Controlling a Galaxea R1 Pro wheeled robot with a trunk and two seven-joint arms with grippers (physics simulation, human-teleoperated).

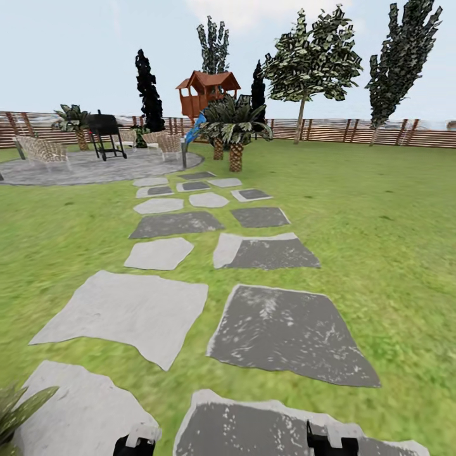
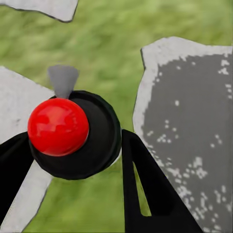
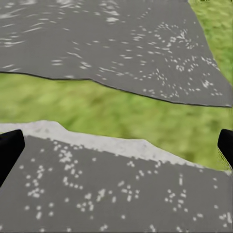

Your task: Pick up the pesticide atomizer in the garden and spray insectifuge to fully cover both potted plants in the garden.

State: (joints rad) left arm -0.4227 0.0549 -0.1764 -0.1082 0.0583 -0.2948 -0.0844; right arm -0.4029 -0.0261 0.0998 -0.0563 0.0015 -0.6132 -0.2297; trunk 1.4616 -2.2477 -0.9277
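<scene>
My left gripper (image 2: pixel 73 162) is shut on the pesticide atomizer (image 2: pixel 58 126), which I see end-on as a red dome on a round black body with a grey cone beside it. It hangs over grass between stepping stones (image 2: pixel 189 121). My right gripper (image 3: pixel 116 145) is open, with its fingers (image 3: pixel 8 150) wide apart over a dark stone and nothing between them. In the head view both grippers sit at the lower edge, left (image 1: pixel 135 442) and right (image 1: pixel 332 440). Pointed green leaves of one potted plant (image 1: pixel 16 411) poke in at the lower left corner, its pot hidden. The insectifuge is out of view.
A path of grey stepping stones (image 1: pixel 171 225) runs ahead across the lawn to a round paved patio (image 1: pixel 95 168) with a black grill (image 1: pixel 104 133) and wicker chairs (image 1: pixel 41 152). Palm-like plants (image 1: pixel 235 126), a wooden playhouse (image 1: pixel 206 92) and a slatted fence (image 1: pixel 380 133) stand beyond.
</scene>
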